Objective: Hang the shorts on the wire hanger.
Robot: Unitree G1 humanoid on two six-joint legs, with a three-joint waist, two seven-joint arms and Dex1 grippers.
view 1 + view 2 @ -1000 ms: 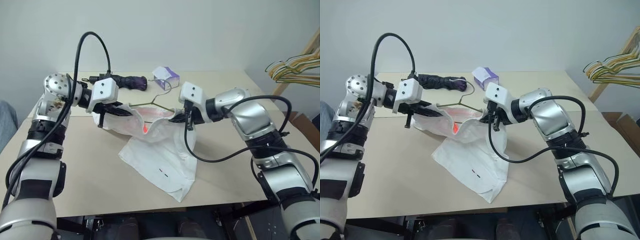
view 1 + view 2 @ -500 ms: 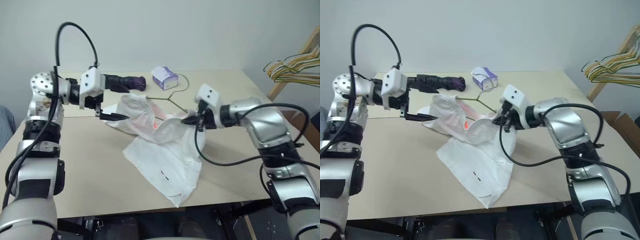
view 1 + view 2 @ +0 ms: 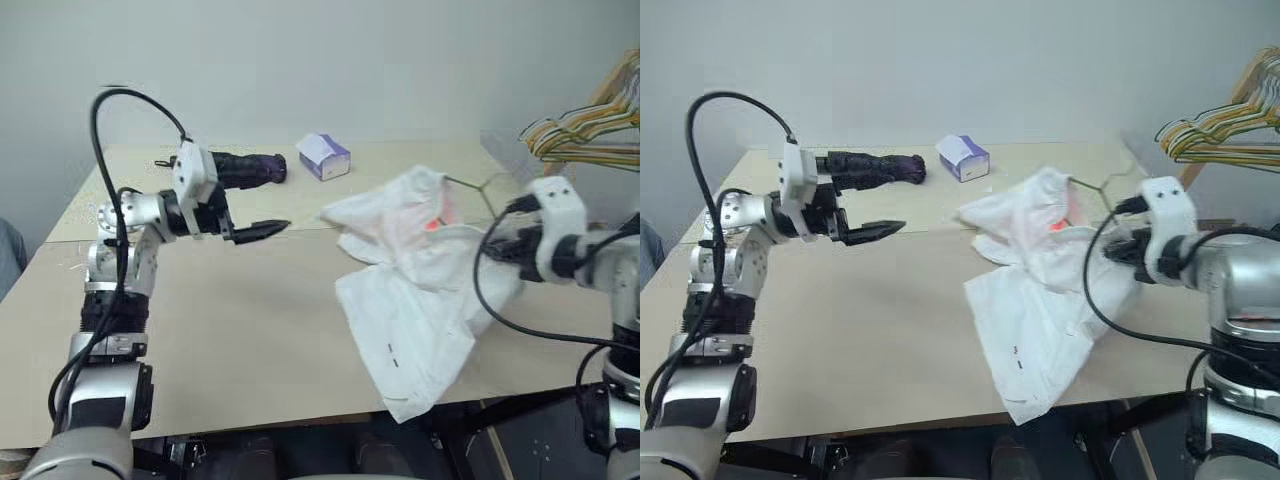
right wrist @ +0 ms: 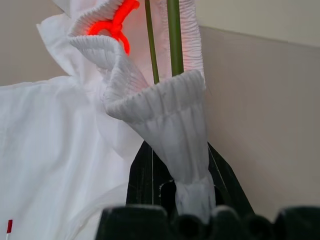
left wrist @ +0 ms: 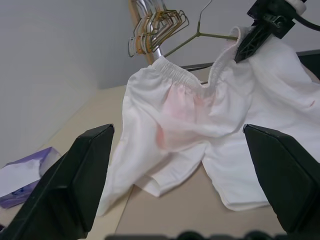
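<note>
We have the shorts point(image 3: 420, 270) draped at the table's point(image 3: 220, 330) right side with the wire hanger point(image 5: 212, 36) inside the waistband, our right gripper point(image 4: 175, 200) pinching waistband and wire, our left gripper point(image 3: 262, 231) spread empty, having let go of the waist.

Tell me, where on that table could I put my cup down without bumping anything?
The near left of the table, in front of the open left gripper and left of the shorts, is bare. A smaller bare strip lies between the dark bundle and the tissue box. The right side is crowded: shorts, wire hanger and right gripper.
</note>
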